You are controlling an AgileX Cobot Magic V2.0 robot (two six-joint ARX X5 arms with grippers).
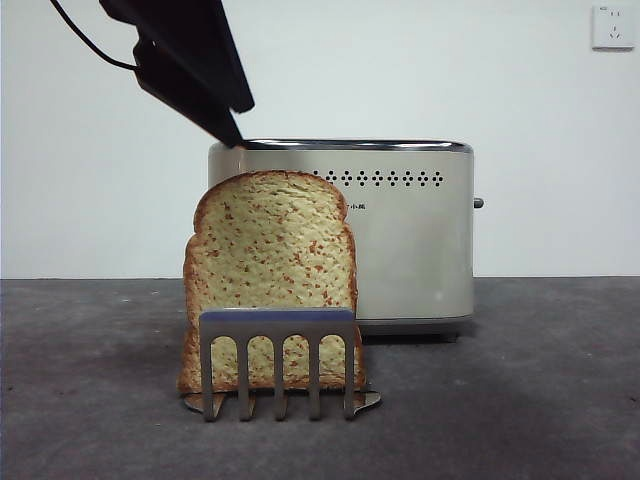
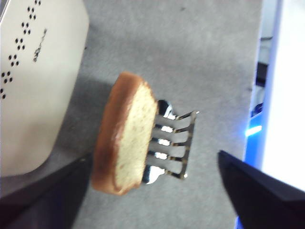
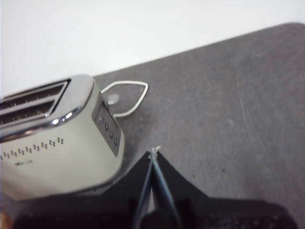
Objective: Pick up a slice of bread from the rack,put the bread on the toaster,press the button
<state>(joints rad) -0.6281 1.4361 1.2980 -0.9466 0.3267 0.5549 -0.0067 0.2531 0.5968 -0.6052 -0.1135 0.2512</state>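
Rack point(image 1: 277, 362): nearest the front camera, standing on the grey table point(image 1: 540, 380), its five prongs upright against the slice's face.
Slice of bread point(image 1: 270, 270): upright in the rack, below the left gripper and between the lines of its jaws, untouched.
Left gripper point(image 2: 152, 191): jaws spread wide, holding nothing, hanging above the slice; in the front view it shows as the dark shape point(image 1: 195, 65) high on one side.
Right gripper point(image 3: 153, 157): jaws pressed together on nothing, waiting above bare table with the toaster's narrow end just beside it.
Toaster point(image 1: 400, 230): behind the slice, near one left jaw; the slots are open on top in the right wrist view.
Button point(image 1: 478, 203): small grey stub on the narrow side wall, far from the left gripper.
Risk: probably a jaw catching the prongs on descent and dragging the rack, or a closing jaw brushing the toaster wall.
Room: open table on the left gripper's outer side; tight on the toaster side.
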